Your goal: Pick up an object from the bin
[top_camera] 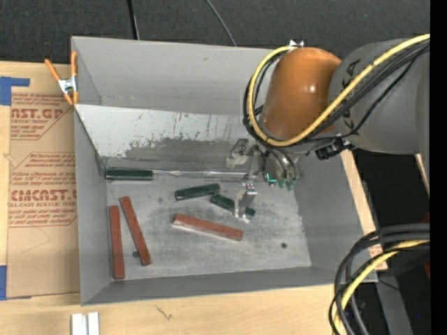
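My gripper point(245, 206) hangs low in the middle right of the bin, under the orange dome of the wrist. Its tip stands at the right end of a short dark green piece point(224, 202) that lies on the floor; whether they touch is unclear. Just left of that lies a longer dark green bar point(197, 192), slightly tilted. A red-brown flat bar point(207, 227) lies in front of the gripper, slanting down to the right.
Two red-brown bars point(116, 241) point(135, 230) lie side by side near the bin's left front corner. Another dark green bar point(129, 175) rests along the foot of the back wall at the left. A small dark speck point(283, 245) lies at the right front.
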